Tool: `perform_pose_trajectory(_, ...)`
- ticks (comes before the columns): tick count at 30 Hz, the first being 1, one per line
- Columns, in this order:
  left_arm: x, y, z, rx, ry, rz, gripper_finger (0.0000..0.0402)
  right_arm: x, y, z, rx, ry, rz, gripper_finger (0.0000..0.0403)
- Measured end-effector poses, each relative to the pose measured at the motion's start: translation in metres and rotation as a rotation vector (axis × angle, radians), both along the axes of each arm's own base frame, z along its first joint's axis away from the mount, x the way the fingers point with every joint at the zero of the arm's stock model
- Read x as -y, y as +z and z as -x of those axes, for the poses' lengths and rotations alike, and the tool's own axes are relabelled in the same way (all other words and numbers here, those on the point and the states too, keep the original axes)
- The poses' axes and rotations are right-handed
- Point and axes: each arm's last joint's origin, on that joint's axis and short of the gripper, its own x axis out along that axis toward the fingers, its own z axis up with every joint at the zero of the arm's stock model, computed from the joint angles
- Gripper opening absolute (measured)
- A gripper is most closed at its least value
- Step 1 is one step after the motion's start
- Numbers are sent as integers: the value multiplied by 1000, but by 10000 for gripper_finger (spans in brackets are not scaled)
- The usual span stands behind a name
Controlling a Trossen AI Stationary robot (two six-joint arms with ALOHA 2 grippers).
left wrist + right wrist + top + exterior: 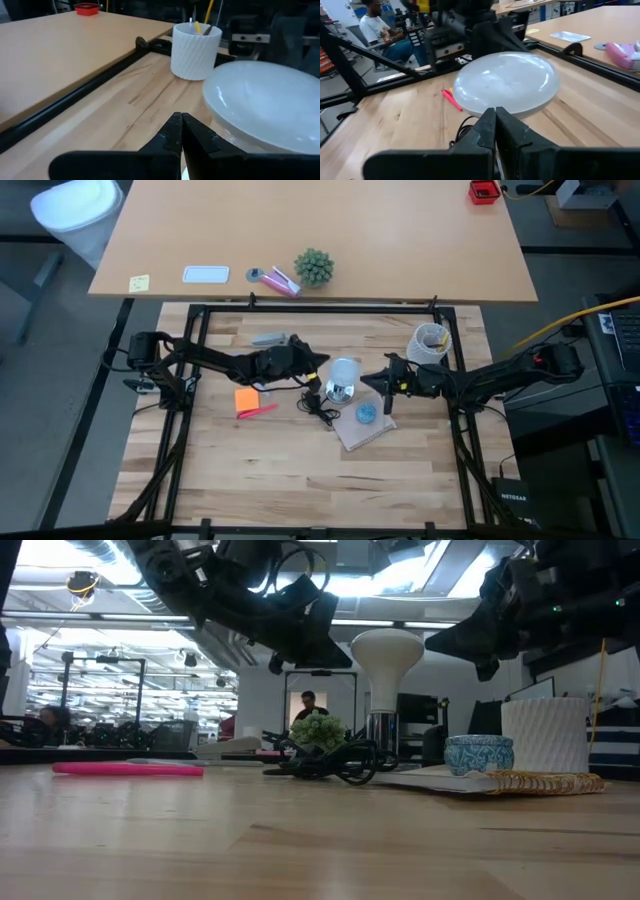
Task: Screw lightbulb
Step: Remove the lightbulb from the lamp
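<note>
The frosted white lightbulb (343,372) stands upright, globe up, its grey screw base down in the shiny metal socket (381,730) at the table's middle. It also shows in the left wrist view (265,105) and the right wrist view (505,82). My left gripper (322,366) is shut and hovers just left of the globe, above the table. My right gripper (373,381) is shut and hovers just right of the globe. In the low view a gap shows between each gripper and the bulb (388,652).
A black cord (318,406) lies by the socket. A white ribbed cup (431,342) stands at the far right. A blue round blob (366,413) sits on a notebook (362,434). An orange block (247,399) and a pink pen (260,411) lie to the left.
</note>
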Motion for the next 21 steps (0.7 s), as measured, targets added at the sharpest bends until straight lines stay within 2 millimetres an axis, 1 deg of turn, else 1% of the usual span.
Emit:
perform_pose_trajectory(9,12,3,-2,19,-42,-25,0,2,0,0,0,-57,-1,11)
perform_pose_trajectory(21,21,2,-3,19,-55,-22,0,4,-1,1,-5,-129,7,11)
